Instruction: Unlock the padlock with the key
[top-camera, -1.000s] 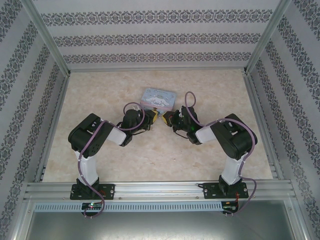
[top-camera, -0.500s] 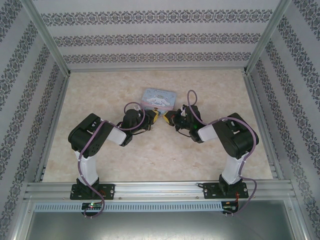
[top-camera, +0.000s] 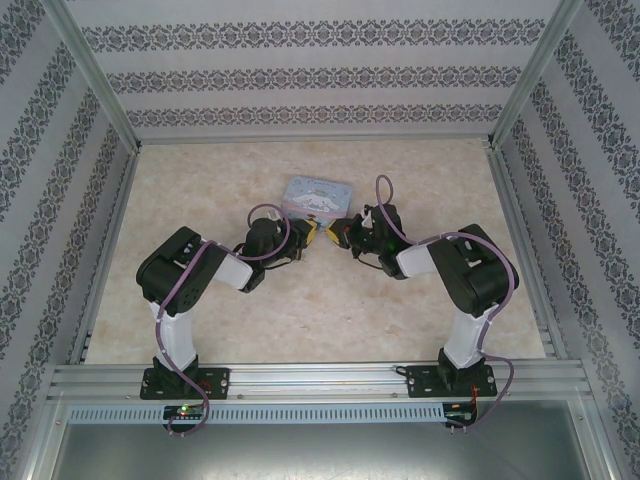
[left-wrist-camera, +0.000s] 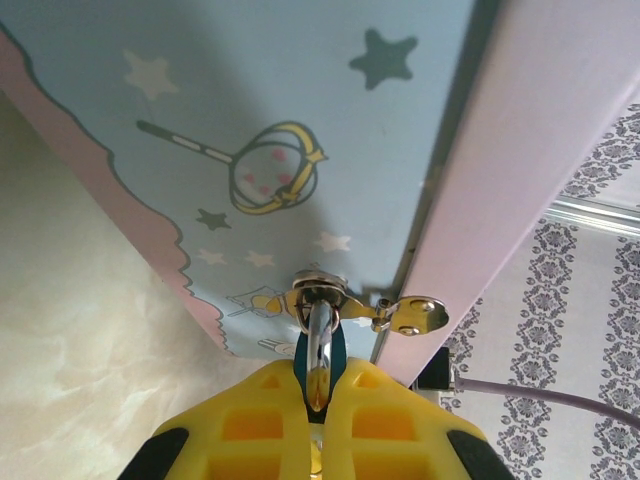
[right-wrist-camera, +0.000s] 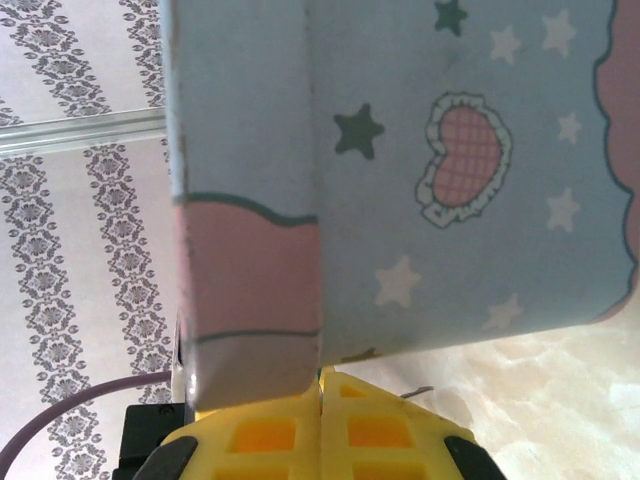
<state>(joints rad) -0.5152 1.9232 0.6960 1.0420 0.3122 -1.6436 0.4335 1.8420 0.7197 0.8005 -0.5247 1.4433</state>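
In the left wrist view the padlock (left-wrist-camera: 322, 345) shows a teal body and a silver shackle threaded through the metal hasp ring (left-wrist-camera: 318, 290) on the tin box (left-wrist-camera: 300, 130). My left gripper (left-wrist-camera: 318, 378) is shut on the padlock's body, its yellow fingers (left-wrist-camera: 250, 420) pressed on either side. My right gripper (right-wrist-camera: 322, 385) is shut, its tips just under the tin's corner (right-wrist-camera: 250, 300). The key is hidden. From above, the left gripper (top-camera: 311, 236) and the right gripper (top-camera: 336, 236) face each other tip to tip just in front of the tin (top-camera: 317, 195).
The pale blue-pink cartoon tin sits mid-table on the marbled tabletop (top-camera: 420, 180). Patterned walls and an aluminium frame (top-camera: 310, 135) enclose the table on three sides. A thin dark line (right-wrist-camera: 416, 392) lies on the table by the right fingers.
The right arm has shifted a little farther from its base, its wrist moving toward the tin. The left arm and the tin have stayed in place.
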